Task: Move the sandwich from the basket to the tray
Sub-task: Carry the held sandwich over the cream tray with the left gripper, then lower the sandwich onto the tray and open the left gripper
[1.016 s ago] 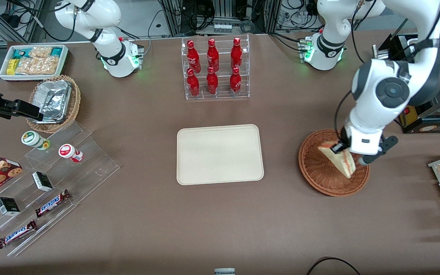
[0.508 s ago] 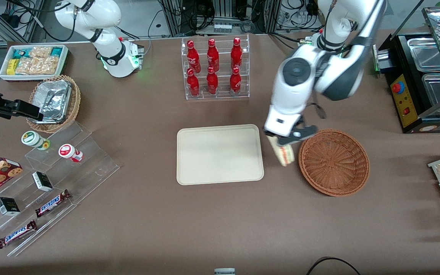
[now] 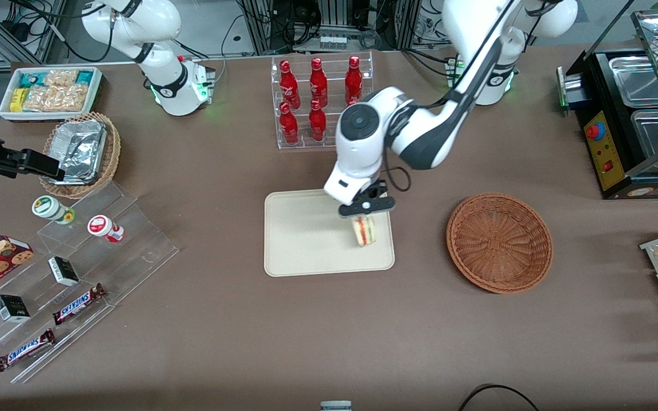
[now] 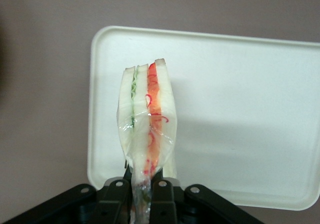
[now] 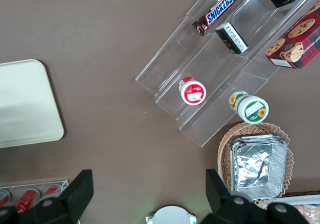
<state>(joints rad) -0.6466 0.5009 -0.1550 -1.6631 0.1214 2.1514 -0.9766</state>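
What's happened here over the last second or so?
The tool, shut on the wrapped sandwich, carried it out of the reddish wicker basket and across to above the cream tray. It has not let go. Basket and tray stayed put.

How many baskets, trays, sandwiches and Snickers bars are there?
Baskets: 2, the reddish-brown basket and the tan basket holding foil containers
Tray: 1
Sandwich: 1, held above the tray by the end effector
Snickers bars: 2
Total: 6
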